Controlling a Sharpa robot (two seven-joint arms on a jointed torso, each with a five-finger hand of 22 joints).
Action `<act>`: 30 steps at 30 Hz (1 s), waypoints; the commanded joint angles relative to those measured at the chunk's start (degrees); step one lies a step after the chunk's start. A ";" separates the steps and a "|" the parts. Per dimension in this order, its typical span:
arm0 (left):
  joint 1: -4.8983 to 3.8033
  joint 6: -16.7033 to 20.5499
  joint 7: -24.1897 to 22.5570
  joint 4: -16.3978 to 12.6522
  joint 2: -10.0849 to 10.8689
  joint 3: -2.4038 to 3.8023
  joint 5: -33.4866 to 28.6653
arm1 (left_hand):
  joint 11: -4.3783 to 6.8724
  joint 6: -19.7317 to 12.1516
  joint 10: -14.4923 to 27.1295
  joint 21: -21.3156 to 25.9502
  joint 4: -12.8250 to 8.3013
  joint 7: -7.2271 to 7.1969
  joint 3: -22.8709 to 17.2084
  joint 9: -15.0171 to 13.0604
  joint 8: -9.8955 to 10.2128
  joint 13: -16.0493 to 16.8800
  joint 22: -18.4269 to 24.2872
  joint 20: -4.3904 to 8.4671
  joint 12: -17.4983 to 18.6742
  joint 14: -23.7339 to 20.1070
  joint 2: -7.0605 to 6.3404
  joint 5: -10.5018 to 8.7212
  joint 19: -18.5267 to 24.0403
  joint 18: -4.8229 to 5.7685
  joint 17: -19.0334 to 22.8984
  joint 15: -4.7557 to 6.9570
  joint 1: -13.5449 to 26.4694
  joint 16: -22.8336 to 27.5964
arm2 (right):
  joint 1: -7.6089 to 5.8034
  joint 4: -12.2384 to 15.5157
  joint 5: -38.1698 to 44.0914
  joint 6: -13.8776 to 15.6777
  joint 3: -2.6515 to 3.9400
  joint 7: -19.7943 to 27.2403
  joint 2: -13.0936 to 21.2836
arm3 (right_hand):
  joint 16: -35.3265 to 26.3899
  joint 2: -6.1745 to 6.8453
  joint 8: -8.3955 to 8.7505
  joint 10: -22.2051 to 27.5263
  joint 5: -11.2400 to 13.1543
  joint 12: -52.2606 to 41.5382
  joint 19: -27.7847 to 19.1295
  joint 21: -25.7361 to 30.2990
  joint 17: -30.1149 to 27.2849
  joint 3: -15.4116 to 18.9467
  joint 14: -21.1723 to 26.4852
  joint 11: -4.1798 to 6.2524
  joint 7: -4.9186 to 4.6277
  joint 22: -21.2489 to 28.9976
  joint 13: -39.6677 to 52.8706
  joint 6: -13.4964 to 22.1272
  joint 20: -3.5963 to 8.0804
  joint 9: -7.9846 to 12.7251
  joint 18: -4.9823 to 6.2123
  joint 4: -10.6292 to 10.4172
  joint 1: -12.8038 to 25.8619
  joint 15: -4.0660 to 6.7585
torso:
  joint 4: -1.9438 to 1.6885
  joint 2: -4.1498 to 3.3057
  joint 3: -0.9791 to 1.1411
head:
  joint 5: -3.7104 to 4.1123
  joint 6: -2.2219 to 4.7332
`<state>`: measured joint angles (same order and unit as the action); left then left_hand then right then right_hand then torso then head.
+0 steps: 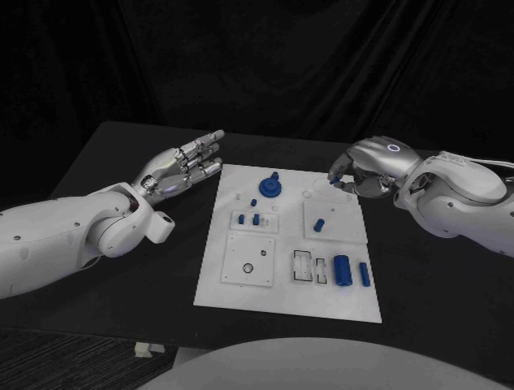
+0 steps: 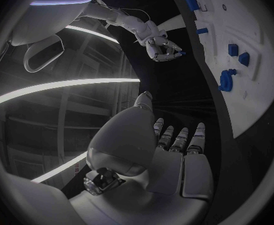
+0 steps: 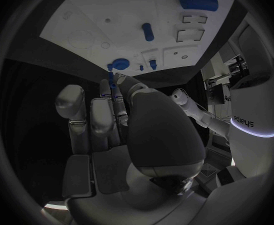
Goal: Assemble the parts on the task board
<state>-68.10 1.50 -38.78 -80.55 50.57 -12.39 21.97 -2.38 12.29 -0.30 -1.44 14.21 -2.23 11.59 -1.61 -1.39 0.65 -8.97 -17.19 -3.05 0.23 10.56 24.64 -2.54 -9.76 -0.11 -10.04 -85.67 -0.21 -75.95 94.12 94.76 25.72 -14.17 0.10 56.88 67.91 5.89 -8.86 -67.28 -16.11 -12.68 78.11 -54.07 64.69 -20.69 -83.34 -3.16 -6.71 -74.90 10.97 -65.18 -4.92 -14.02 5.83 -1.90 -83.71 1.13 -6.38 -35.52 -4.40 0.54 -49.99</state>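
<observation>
The right hand [image 1: 348,175] hovers over the far right corner of the board [image 1: 290,288], fingers curled in. In the left wrist view its fingertips pinch a small blue part [image 2: 182,52], and the right wrist view shows what looks like the same blue peg [image 3: 111,78] standing up between the fingers [image 3: 104,87]. So this hand grips a part, though how firmly it is seated I cannot tell.

The left hand [image 1: 184,169] is open, holding nothing, fingers stretched out and apart. It hangs over the bare desk [image 1: 116,154] just off the board's far left edge, palm turned toward the board.

The relation that matters is between the held peg and the board below it. The peg's long axis runs roughly along the fingers, and the board's far right area lies directly under the hand. The round blue knob [image 1: 271,188] stands near the far middle of the board, just to the left of the right hand and between the two hands. A short blue piece [image 1: 320,225] sits nearer the robot, on the right side. Two longer blue cylinders [image 1: 342,270] lie at the near right corner with their long axes running away from the robot, well apart from both hands.

My judgement is that the right hand is much the better placed: it already holds the peg, though the likely seat lies nearer the robot and to the left.
</observation>
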 commanded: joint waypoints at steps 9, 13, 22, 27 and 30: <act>0.28 -1.56 -1.39 0.02 -0.31 0.05 -0.42 | -1.25 0.00 -0.09 -0.22 -0.38 0.52 0.08 -0.06 -0.24 0.11 0.00 0.19 -0.52 0.11 0.15 0.39 -0.52 1.26 -0.03 -0.38 -0.82 0.07 | 3.32 4.46 -0.24 -7.09 -0.01 -0.58 -3.89 | -0.09 -0.21 1.40 -0.37 -0.56 1.64 0.02 0.37 -0.07 -0.16 0.04 -0.14 -0.22 -6.64 -0.82 1.32 0.21 0.30 0.52 -0.04 -0.96 0.09 | -0.06 0.07 -0.06 | -1.04 -0.01; 0.40 -1.76 -1.25 0.14 -0.47 0.04 -0.42 | -1.41 0.08 -0.11 -0.23 -0.37 0.62 0.08 -0.07 -0.26 0.12 0.02 0.19 -0.58 0.13 0.23 0.39 -0.55 1.34 -0.03 -0.41 -0.86 0.06 | 4.37 3.94 -0.24 -8.09 -0.01 -0.22 -6.23 | 0.02 -0.21 1.52 -0.42 -0.74 1.76 0.05 0.38 0.03 -0.20 -0.04 -0.17 -0.26 -6.64 -0.91 1.37 0.20 0.36 0.53 -0.05 -0.96 0.07 | 0.10 -0.04 0.12 | -1.49 -0.01; 0.60 -2.08 -1.03 0.41 -1.03 0.04 -0.42 | -1.78 0.20 -0.18 -0.25 -0.38 0.77 0.07 -0.09 -0.28 0.17 -0.03 0.19 -0.83 0.24 0.37 0.40 -0.64 1.50 -0.07 -0.50 -0.94 0.02 | 6.10 1.26 -0.24 -10.81 0.00 -0.02 -11.58 | -0.01 -0.29 1.72 -0.59 -1.19 1.96 -0.03 0.81 -0.06 -0.30 -0.11 -0.18 -0.28 -6.55 -1.07 1.39 0.19 0.47 0.61 -0.07 -0.99 0.07 | -0.25 0.01 0.19 | -1.69 -0.01; 0.68 -2.22 -0.97 0.64 -1.35 0.04 -0.42 | -1.89 0.21 -0.20 -0.24 -0.39 0.80 0.07 -0.09 -0.29 0.18 0.01 0.19 -0.90 0.24 0.41 0.39 -0.65 1.55 -0.07 -0.53 -0.97 0.01 | 6.66 0.24 -0.24 -11.67 0.00 -0.15 -13.41 | 0.04 -0.18 1.92 -0.63 -1.37 2.12 -0.04 0.96 -0.04 -0.31 -0.15 -0.21 -0.33 -6.51 -1.17 1.53 0.19 0.58 0.64 -0.02 -1.01 0.05 | -0.18 -0.07 0.10 | -1.89 -0.01; 0.73 -2.30 -0.96 0.73 -1.51 0.04 -0.42 | -1.95 0.25 -0.21 -0.23 -0.39 0.83 0.06 -0.10 -0.29 0.18 0.06 0.19 -0.89 0.24 0.44 0.39 -0.65 1.58 -0.07 -0.55 -0.99 0.02 | 6.93 -0.06 -0.24 -11.86 0.00 -0.23 -14.13 | 0.03 -0.13 1.98 -0.68 -1.38 2.14 -0.07 1.07 -0.05 -0.29 -0.16 -0.21 -0.34 -6.49 -1.19 1.56 0.18 0.61 0.65 -0.01 -1.00 0.05 | -0.14 -0.10 0.07 | -1.98 -0.01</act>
<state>-67.45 0.03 -38.76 -79.77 49.22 -12.40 21.95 -3.91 12.49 -0.61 -1.44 14.22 -1.62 11.59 -1.64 -1.39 0.74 -8.95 -16.99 -3.75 0.44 11.03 24.63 -2.73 -8.80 -0.14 -10.25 -86.14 -0.21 -69.20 94.17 94.44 15.61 -14.19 0.19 42.85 67.91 5.72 -7.04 -67.45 -17.29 -10.81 78.11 -53.24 64.68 -20.68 -83.33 -3.39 -7.17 -74.93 9.77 -64.06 -4.92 -13.46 5.83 -1.90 -84.30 1.13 -6.58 -35.57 -4.25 -1.36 -49.99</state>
